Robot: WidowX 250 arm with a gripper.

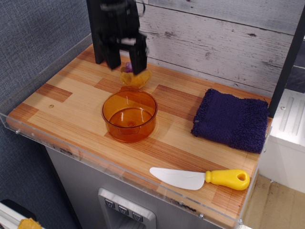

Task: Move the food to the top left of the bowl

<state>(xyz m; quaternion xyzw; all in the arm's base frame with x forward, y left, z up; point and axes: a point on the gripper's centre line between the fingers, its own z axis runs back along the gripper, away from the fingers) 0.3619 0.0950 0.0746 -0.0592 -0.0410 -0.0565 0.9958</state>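
The food [134, 78], a small tan-orange lump with a purple bit at its top, lies on the wooden table just behind the orange translucent bowl [129, 114], close to its far rim. My black gripper [127, 66] hangs right above the food with its jaws open, one finger on each side of the food's top. The gripper looks blurred. It holds nothing.
A dark purple towel [232, 120] lies at the right. A white knife with a yellow handle [200, 178] lies near the front edge. A clear plastic rim [28, 134] runs round the table. A wooden plank wall stands behind.
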